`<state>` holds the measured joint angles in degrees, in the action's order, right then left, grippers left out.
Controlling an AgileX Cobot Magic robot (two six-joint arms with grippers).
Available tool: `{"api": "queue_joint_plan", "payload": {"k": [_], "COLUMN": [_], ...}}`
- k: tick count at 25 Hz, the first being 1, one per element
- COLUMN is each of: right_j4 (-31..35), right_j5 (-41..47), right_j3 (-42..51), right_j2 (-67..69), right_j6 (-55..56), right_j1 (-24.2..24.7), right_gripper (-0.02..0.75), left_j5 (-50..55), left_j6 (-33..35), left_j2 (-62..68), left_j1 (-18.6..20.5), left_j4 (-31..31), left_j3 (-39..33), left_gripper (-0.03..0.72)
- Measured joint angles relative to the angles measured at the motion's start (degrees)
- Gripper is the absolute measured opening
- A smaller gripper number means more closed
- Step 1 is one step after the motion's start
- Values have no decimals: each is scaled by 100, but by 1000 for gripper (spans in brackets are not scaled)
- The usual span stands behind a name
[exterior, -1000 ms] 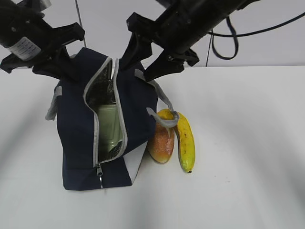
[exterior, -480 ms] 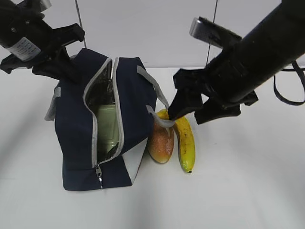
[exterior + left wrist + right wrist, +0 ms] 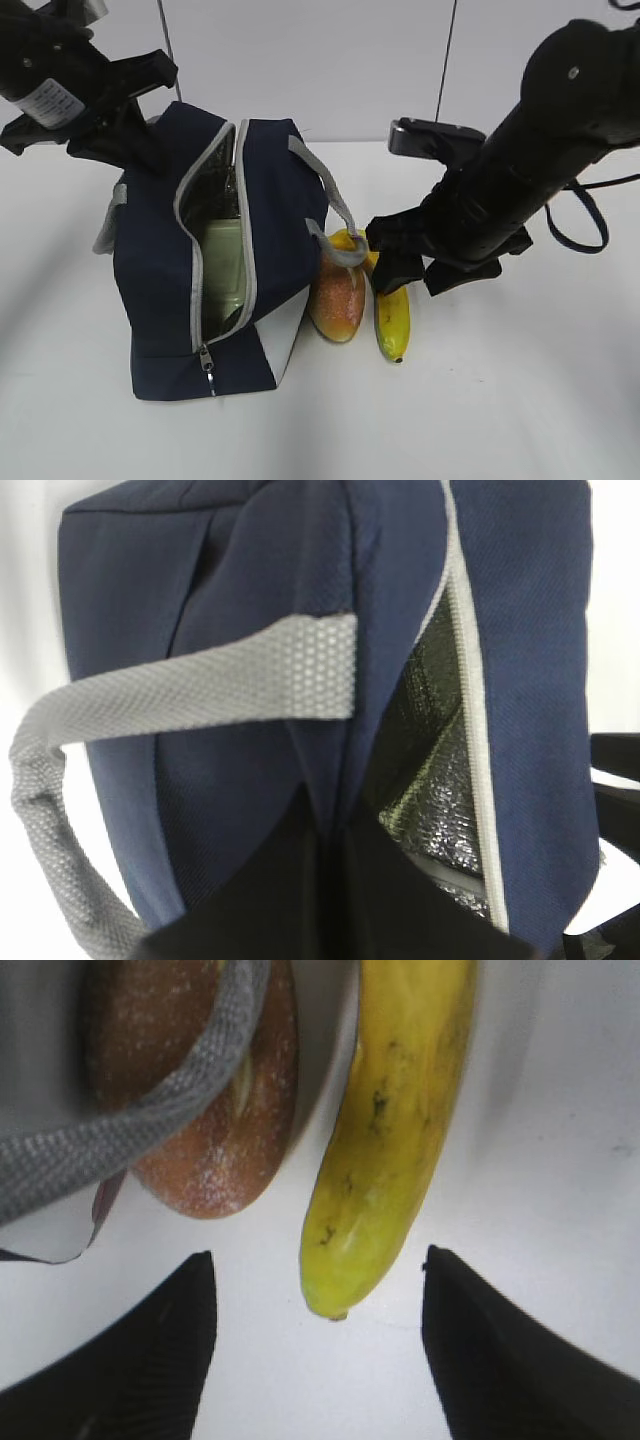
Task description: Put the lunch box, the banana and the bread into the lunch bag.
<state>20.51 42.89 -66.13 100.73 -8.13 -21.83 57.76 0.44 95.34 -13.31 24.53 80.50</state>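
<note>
Navy fabric lunch bag stands on the white table, left of centre, zipper run open along its top and near face. Silver foil lining shows through the gap in the left wrist view. Pale green lid of the lunch box is visible inside the opening, so the box sits in the bag. One grey webbing handle loops off the bag's right side and drapes over the far end of the bread.

Bread lies on the table just right of the bag, touching or nearly touching its white side panel. Banana lies just right of the bread, roughly parallel to it, one tip pointing to the near side. Both items are outside the bag.

Right gripper hangs low over the far half of the banana. In the right wrist view its two black fingers are spread wide, one on each side of the banana's near tip, with bare table between; nothing is held.

Left gripper is at the bag's far left top edge. Fingers are against the navy fabric, but whether they clamp it cannot be told from either view.
</note>
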Motion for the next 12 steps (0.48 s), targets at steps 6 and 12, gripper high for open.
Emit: {"api": "queue_joint_plan", "payload": {"k": [6,12], "right_j4": [-232,-373], "right_j5": [-60,-96], "right_j3": [-328,-685], "right_j2": [581,953], "right_j6": [197,270], "right_j1": [76,261], "right_gripper": [477,476], "left_j5": [5,5], "left_j6": [0,0], "left_j2": [0,0], "left_j1": [0,0], "left_j4": [0,0], "left_j3": [0,0], "left_gripper": [-3,-3]}}
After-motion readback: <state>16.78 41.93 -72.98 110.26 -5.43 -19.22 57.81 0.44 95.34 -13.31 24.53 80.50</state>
